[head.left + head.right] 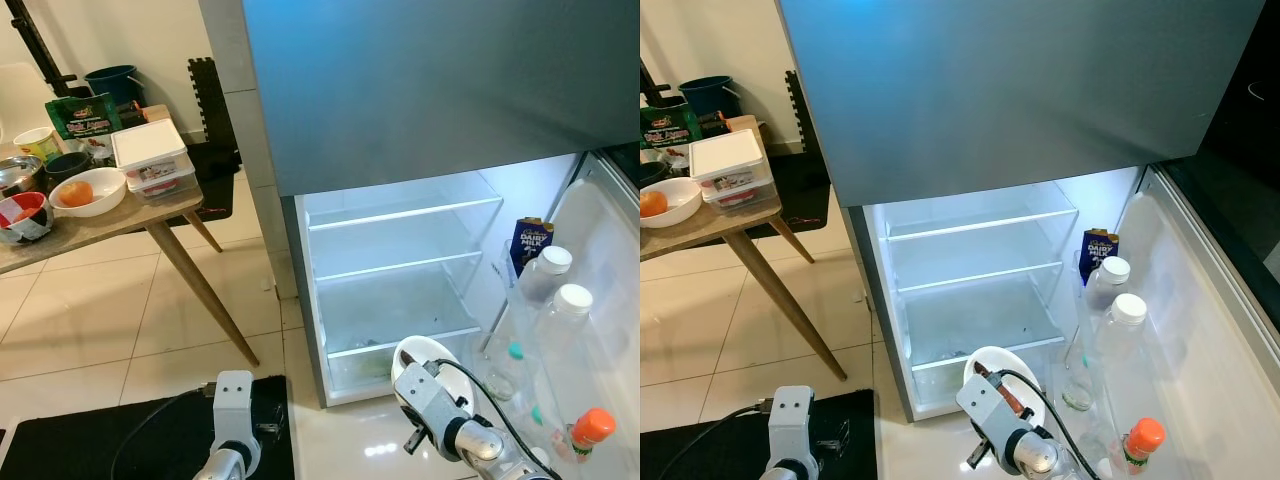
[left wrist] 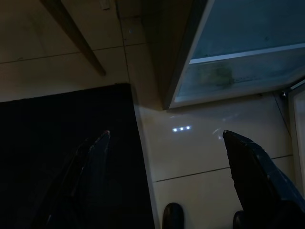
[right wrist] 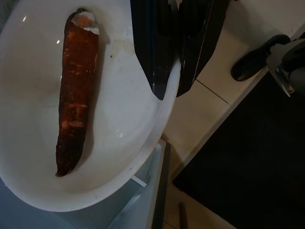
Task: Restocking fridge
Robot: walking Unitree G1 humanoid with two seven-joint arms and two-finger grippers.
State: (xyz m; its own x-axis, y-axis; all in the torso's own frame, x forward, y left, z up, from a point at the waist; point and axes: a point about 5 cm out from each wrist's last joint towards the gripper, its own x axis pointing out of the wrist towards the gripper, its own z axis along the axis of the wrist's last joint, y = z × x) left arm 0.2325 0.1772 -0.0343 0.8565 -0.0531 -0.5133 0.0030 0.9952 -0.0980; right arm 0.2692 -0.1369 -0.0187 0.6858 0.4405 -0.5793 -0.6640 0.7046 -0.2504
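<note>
We see our right pincer (image 3: 169, 71) clamped on the rim of a white bowl (image 3: 119, 133) that carries a long reddish-brown sweet potato, held low in front of the open fridge (image 1: 400, 280), just before its bottom shelf. Our left pincer (image 2: 167, 176) hangs with its fingers (image 2: 95, 162) spread apart above the black mat (image 2: 62, 143) and the tiled floor (image 2: 205, 157). The fridge shelves are bare while the door (image 1: 600, 300) holds bottles (image 1: 560, 310) and a pack of chocolate, and on the wooden bench (image 1: 100, 225) to the left stand more bowls and a white box (image 1: 150, 150)
</note>
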